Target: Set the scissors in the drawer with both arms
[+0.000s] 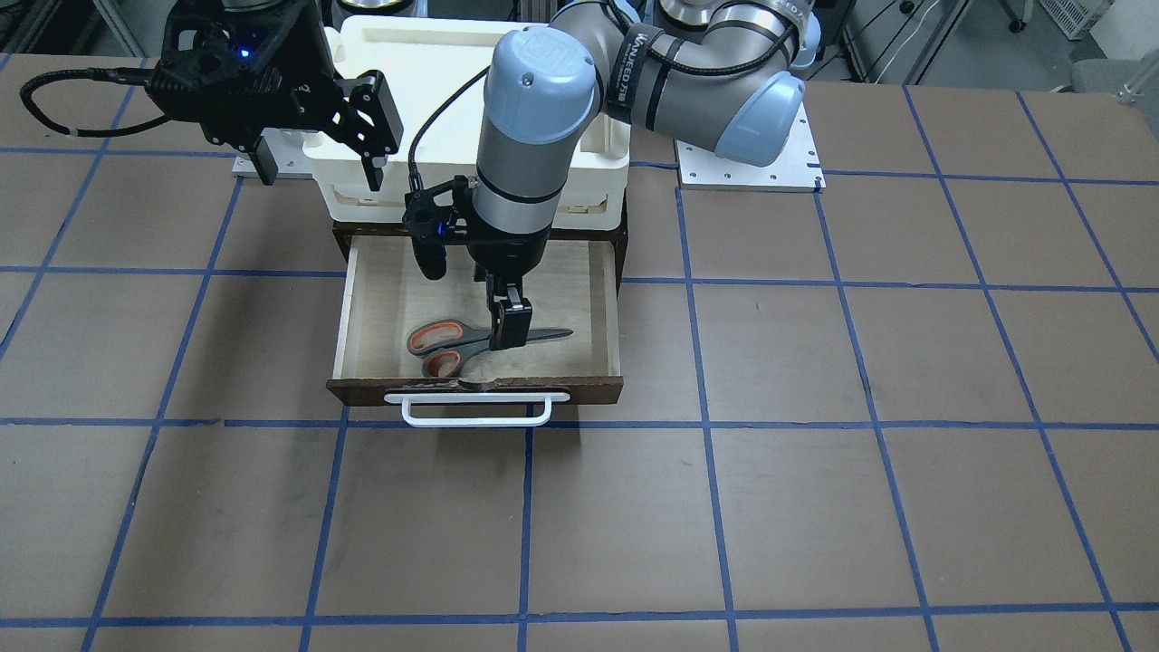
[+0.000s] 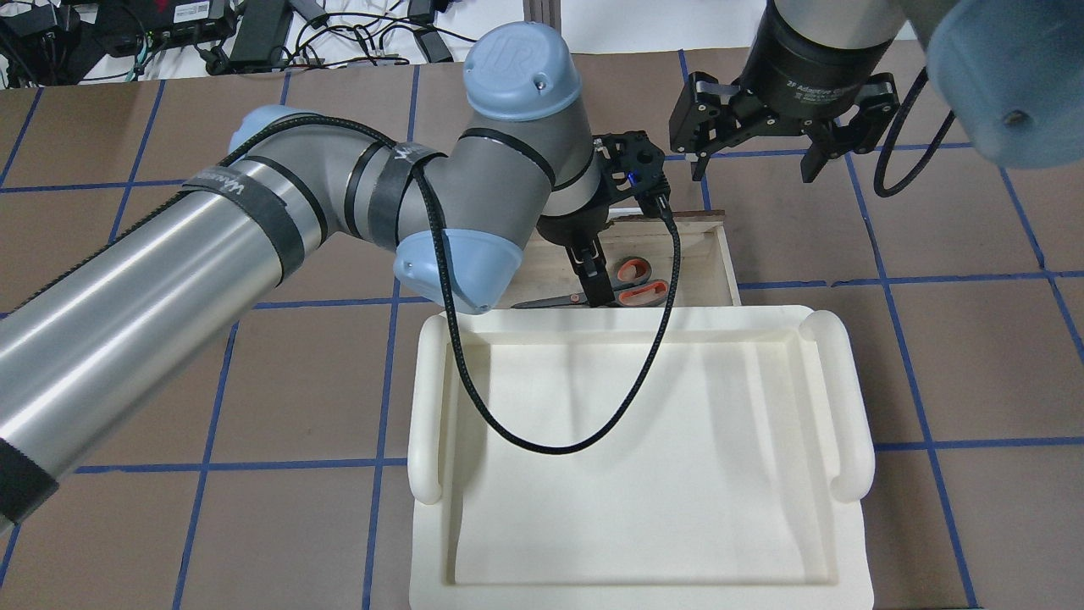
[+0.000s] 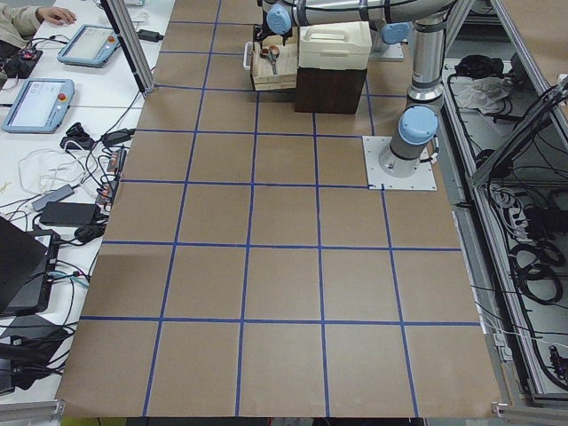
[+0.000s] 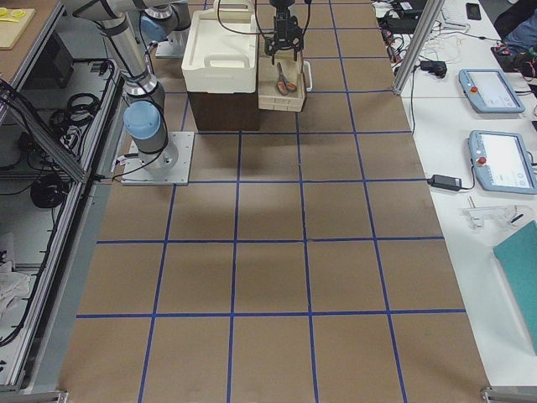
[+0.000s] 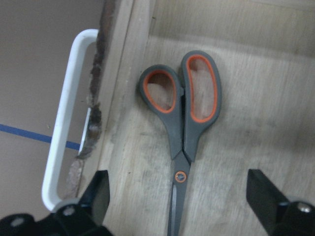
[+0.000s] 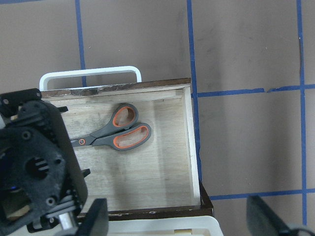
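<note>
The scissors (image 1: 453,342) lie flat on the pale floor of the open drawer (image 1: 475,388), handles toward the side nearer my right gripper. They also show in the left wrist view (image 5: 184,118) and the right wrist view (image 6: 118,135). My left gripper (image 1: 509,328) hangs open over the scissors' pivot, and its fingers (image 5: 96,196) stand wide on either side of the blades without touching them. My right gripper (image 1: 319,172) is open and empty, raised above the table beside the drawer's back corner; it also shows in the overhead view (image 2: 755,165).
A white plastic tray (image 2: 644,449) sits on top of the dark cabinet behind the drawer. The left arm's black cable (image 2: 542,440) loops over the tray. The brown table with blue tape lines (image 1: 815,507) stretches in front of the drawer.
</note>
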`<state>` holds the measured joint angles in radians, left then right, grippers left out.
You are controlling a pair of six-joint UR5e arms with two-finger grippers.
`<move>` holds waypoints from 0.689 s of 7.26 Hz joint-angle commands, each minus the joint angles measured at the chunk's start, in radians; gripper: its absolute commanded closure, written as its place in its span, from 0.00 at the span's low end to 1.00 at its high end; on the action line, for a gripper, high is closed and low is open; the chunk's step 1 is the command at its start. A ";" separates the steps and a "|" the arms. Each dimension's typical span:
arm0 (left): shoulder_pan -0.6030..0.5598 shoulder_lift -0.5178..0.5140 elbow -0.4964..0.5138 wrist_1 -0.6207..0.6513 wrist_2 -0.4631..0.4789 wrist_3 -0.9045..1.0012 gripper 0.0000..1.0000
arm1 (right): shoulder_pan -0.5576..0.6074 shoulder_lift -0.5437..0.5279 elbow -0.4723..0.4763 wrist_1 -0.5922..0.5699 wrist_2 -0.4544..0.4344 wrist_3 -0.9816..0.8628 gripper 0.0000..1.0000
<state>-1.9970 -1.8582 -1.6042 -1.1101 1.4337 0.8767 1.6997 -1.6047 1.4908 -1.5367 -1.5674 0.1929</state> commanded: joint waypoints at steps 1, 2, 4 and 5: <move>0.059 0.052 0.026 -0.037 0.011 -0.001 0.00 | 0.000 0.000 0.000 0.000 0.004 0.000 0.00; 0.108 0.080 0.026 -0.087 0.008 0.001 0.00 | 0.000 0.000 0.000 0.000 0.004 -0.001 0.00; 0.212 0.137 0.024 -0.146 0.001 0.007 0.00 | 0.000 0.002 0.000 0.000 0.004 -0.001 0.00; 0.268 0.155 0.024 -0.196 0.002 0.007 0.00 | 0.000 0.002 0.000 -0.002 0.006 -0.001 0.00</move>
<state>-1.7986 -1.7313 -1.5796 -1.2525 1.4358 0.8824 1.6997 -1.6033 1.4910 -1.5374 -1.5625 0.1918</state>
